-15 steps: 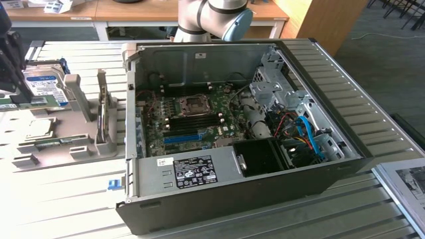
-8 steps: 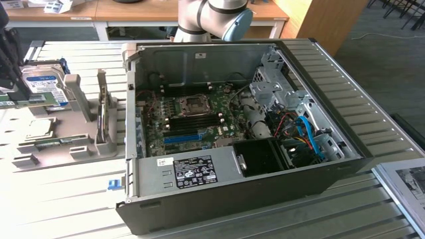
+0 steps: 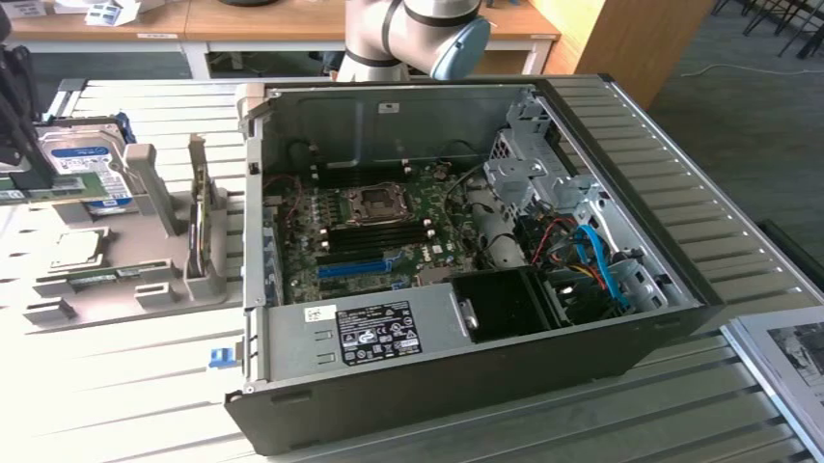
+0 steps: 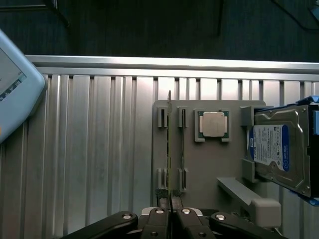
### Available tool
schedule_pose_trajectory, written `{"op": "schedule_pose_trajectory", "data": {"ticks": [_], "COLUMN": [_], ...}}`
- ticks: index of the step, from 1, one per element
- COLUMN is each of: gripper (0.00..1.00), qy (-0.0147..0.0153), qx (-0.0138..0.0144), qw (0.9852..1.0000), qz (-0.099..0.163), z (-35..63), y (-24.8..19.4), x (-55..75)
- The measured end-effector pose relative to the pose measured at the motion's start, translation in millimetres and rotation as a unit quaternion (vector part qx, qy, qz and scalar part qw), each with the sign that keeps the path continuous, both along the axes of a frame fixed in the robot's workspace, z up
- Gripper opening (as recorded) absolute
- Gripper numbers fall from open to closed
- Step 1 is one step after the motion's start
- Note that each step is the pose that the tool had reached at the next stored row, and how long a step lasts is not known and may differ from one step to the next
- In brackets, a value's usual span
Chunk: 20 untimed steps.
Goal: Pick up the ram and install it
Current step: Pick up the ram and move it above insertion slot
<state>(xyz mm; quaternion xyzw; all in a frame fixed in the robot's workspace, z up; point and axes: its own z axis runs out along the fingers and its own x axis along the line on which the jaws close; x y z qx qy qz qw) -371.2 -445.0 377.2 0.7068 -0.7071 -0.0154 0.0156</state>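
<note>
The ram [image 4: 169,149] is a thin green stick seen edge-on, running straight out from between my fingertips over the grey parts holder [image 4: 209,164]. My gripper [image 4: 170,213] is shut on its near end, the fingers [image 4: 158,215] pressed against both faces. In the exterior view the gripper [image 3: 13,145] is a dark shape at the left edge above the holder [image 3: 116,289], with a green strip of the ram [image 3: 65,188] under it. The open computer case [image 3: 464,251] lies to the exterior view's right, its motherboard [image 3: 367,227] with dark memory slots exposed.
A second thin stick [image 4: 183,144] stands in the neighbouring slot of the holder, seen upright in the exterior view [image 3: 197,207]. A square silver CPU [image 4: 213,123] and a hard drive [image 4: 279,149] also rest on the holder. The arm's base [image 3: 405,39] stands behind the case.
</note>
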Motion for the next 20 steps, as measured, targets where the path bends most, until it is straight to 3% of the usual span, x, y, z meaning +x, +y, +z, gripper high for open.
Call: {"op": "schedule_pose_trajectory", "data": {"ticks": [7,20], "gripper": [0.12,0.12], "qy": [0.0,0.0], "qx": [0.0,0.0], "qw": [1.0,1.0], "qz": [0.0,0.0], "z": [5.1,5.5], "y": [0.0,0.0], "x": [0.0,5.6]}}
